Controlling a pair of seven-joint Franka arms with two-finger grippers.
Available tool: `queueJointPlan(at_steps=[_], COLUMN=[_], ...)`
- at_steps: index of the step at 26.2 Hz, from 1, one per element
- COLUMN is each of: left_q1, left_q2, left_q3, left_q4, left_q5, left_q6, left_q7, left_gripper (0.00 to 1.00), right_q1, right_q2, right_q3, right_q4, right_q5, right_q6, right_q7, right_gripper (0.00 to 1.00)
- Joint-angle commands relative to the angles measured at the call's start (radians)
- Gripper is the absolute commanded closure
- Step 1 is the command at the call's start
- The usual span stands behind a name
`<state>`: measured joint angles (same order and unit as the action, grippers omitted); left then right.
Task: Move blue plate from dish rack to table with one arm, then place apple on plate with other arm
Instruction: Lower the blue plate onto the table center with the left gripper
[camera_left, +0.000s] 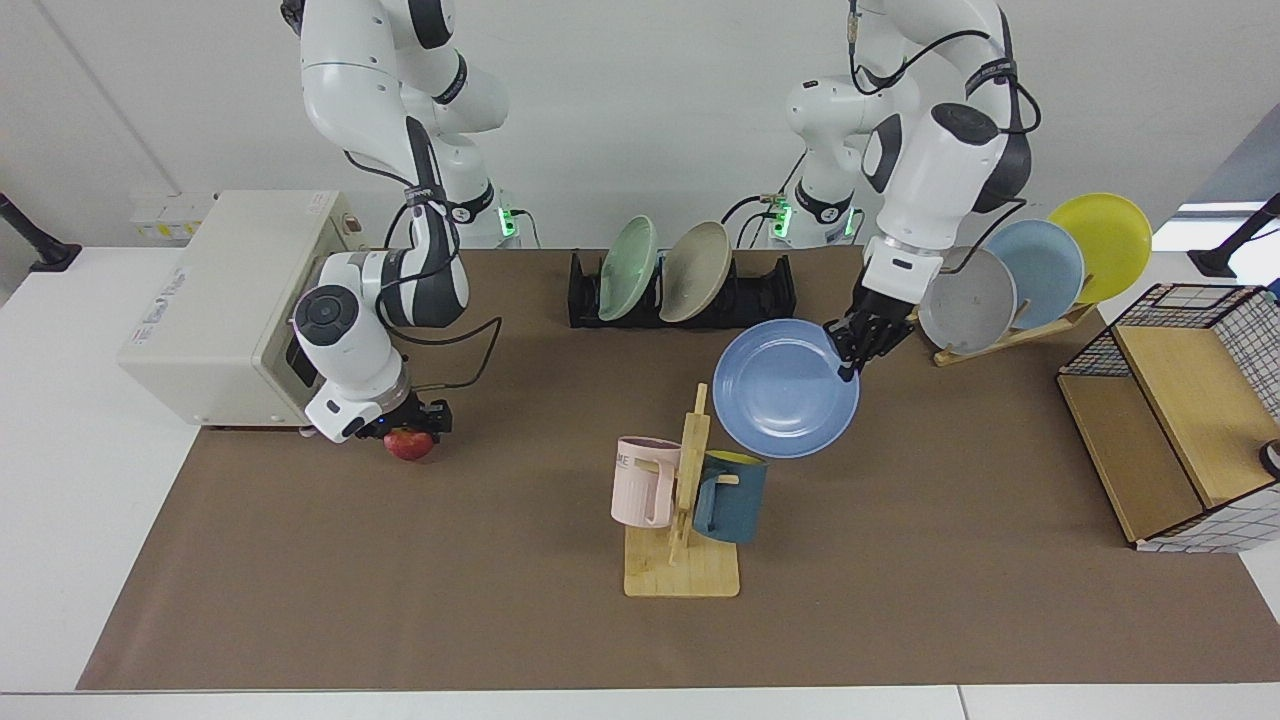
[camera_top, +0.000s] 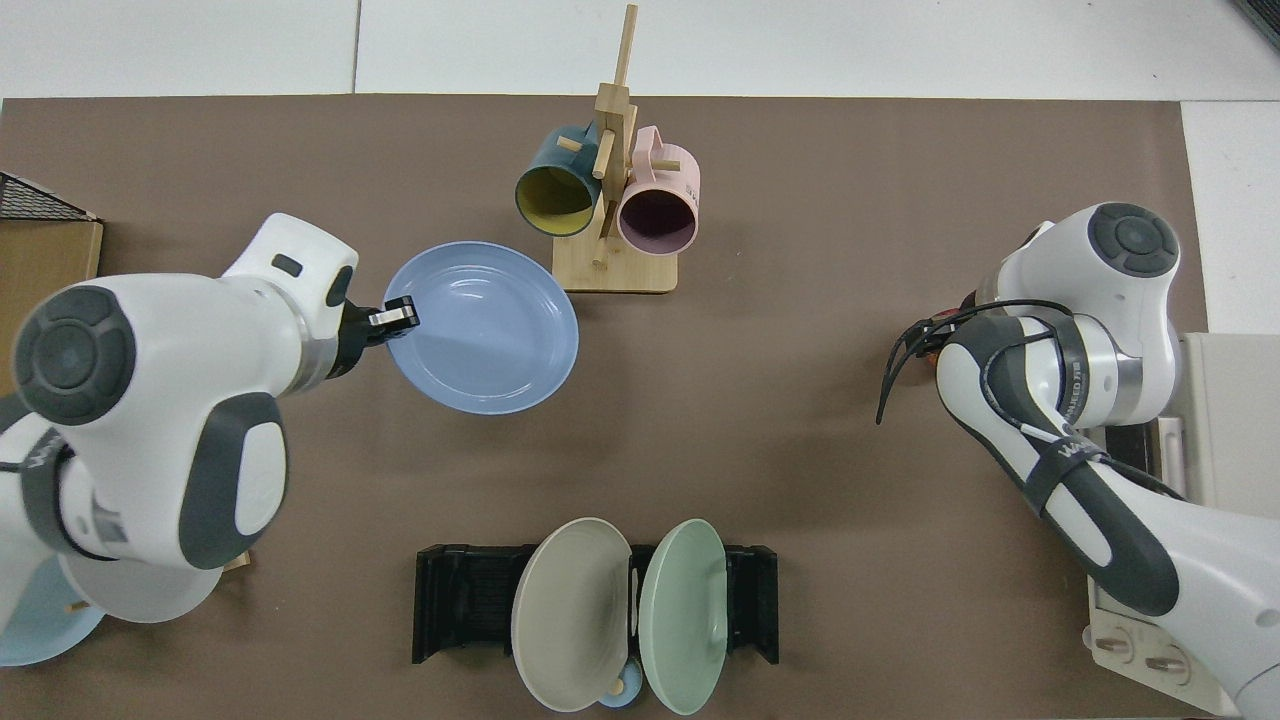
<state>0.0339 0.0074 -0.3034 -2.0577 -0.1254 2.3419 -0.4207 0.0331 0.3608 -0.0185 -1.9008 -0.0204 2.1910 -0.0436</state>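
Brown table (camera_left: 900, 560): left gripper (camera_left: 862, 340) pinches the blue plate (camera_left: 785, 390) by its rim, above the table, just beside the mug stand (camera_left: 685, 520), clear of the dish rack (camera_left: 770, 295). Right gripper (camera_left: 412, 432) clamps the apple (camera_left: 408, 446).

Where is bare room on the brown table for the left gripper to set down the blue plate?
Bare brown table lies between the black dish rack, the wooden mug stand and the red apple; also beyond the stand toward the wire basket. The round periwinkle-blue plate in the left gripper hangs crowded against the stand.
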Motion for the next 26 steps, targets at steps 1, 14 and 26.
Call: queueJointPlan(at_steps=[1, 14, 26], left_q1=[-0.089, -0.167, -0.174], left_q2=[0.112, 0.14, 0.138], left_q3=[0.001, -0.028, -0.053], left_q4=[-0.056, -0.148, -0.206], left_q5=[-0.031, -0.072, -0.072], left_q6=[0.18, 0.3, 0.35], left_q7=[-0.016, -0.036, -0.032], left_gripper=[1.0, 1.0, 1.0], right_q1=[-0.006, 0.004, 0.004], right_q2=[-0.028, -0.196, -0.201], right_q3=[0.009, 0.014, 0.014], right_q4=[0.077, 0.117, 0.123], right_q5=[-0.013, 0.007, 0.007], right_q6=[-0.109, -0.269, -0.269], right_q7=[-0.025, -0.024, -0.018], right_gripper=[1.0, 1.0, 1.0])
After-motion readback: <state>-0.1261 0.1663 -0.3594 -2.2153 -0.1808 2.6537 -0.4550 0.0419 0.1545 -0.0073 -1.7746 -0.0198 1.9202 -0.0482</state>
